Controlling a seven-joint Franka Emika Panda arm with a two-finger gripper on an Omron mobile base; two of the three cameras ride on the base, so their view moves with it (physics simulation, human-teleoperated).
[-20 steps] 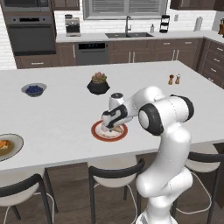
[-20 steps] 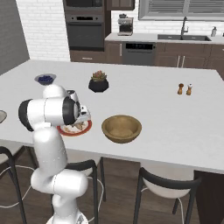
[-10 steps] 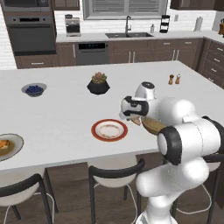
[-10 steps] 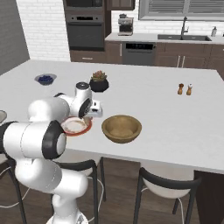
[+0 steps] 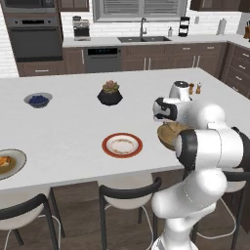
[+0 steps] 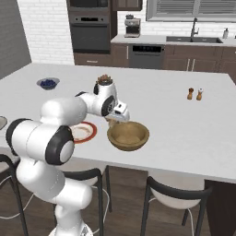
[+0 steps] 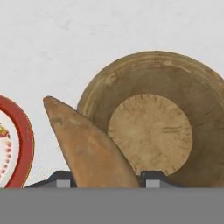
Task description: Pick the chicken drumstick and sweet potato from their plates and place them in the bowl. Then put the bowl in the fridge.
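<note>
Arm folded low over the bench, elbow bulging toward the stools, hand reaching out level above the near-left rim of the wooden bowl. Jaws clamped on the sweet potato, as seen in the hand view: tan piece standing between the two finger tips, pointed end out over bare bench, flank overlapping the bowl's left rim. Bowl interior bare. Just left of the bowl, red-rimmed plate, apart from it by a strip of bench. Far left at the bench's edge, pale grey-green plate carrying the chicken drumstick. Farther back, small bowl of berries and dark planter, both well apart from the hand. Right of the bowl, wide open bench out to two shakers. Stools tucked under the near edge.
</note>
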